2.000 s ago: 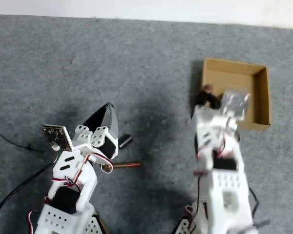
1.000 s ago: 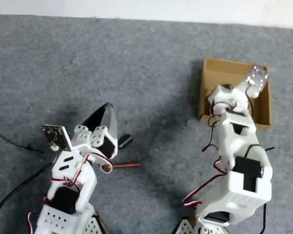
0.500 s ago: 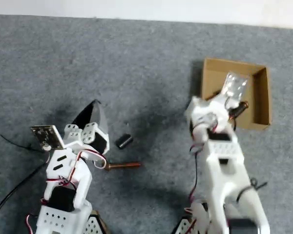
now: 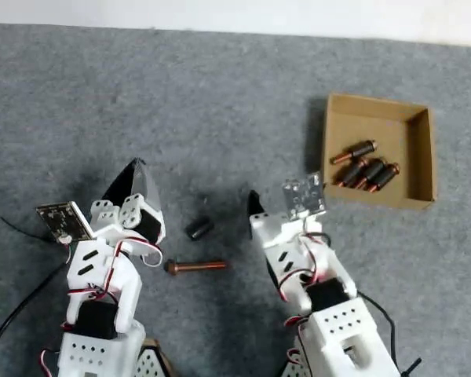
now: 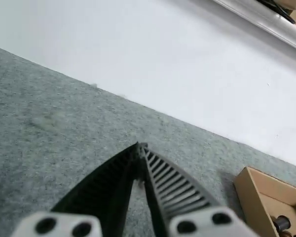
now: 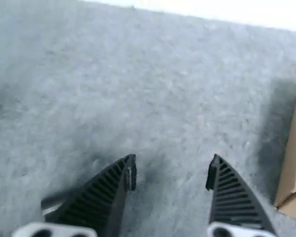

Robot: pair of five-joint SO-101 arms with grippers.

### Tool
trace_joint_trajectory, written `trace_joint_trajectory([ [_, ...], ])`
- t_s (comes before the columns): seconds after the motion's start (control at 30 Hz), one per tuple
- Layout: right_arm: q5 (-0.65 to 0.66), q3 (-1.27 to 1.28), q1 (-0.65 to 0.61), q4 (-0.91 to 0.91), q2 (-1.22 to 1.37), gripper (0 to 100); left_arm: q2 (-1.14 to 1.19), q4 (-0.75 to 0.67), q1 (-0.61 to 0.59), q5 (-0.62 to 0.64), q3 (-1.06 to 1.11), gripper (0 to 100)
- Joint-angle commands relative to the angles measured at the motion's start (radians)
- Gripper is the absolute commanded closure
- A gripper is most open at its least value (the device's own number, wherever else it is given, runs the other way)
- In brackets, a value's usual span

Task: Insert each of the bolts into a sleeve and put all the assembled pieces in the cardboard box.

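Box: cardboard box (image 4: pixel 374 123) sat far right on grey mat (image 4: pixel 220 94), upright, open side up.
Box contents: assembled pieces (image 4: pixel 367 173), i.e. copper bolts pushed into black sleeves, lay flat on box floor. One lay alone toward far side; the rest were packed side by side in near half, touching. At least 3 in all, exact count hard to tell. All were slanted the same way, copper ends toward left.
Box, L wrist view: black end of one piece showed inside, by the wall.
Loose sleeve: black sleeve (image 4: pixel 198 228) lay on mat betw. the 2 arms, well left of box.
Loose bolt: copper bolt (image 4: pixel 196 267) lay flat on mat just near-side of loose sleeve, apart from it, head at left, shaft running right.
L gripper (image 5: pixel 139 147): jaws pressed together tip to tip, nothing held. It pointed toward far edge and sat left of loose sleeve, not touching it.
R gripper (image 6: pixel 170 170): jaws spread wide, nothing betw. them but bare mat. It sat right of loose sleeve, near-left of box, with box corner at edge of its wrist view.
Backdrop: white wall (image 4: pixel 220 12) beyond mat's far edge.
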Motion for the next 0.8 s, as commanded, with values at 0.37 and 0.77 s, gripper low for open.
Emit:
trace_joint_trajectory([
  [0.37, 0.012, -0.007, -0.035, 0.076, -0.031, 78.6, -0.016, -0.02, -0.015, -0.002, 0.016, 99],
  [0.77, 0.084, -0.007, -0.038, 0.076, -0.031, 78.6, -0.016, -0.02, -0.013, -0.002, 0.019, 99],
])
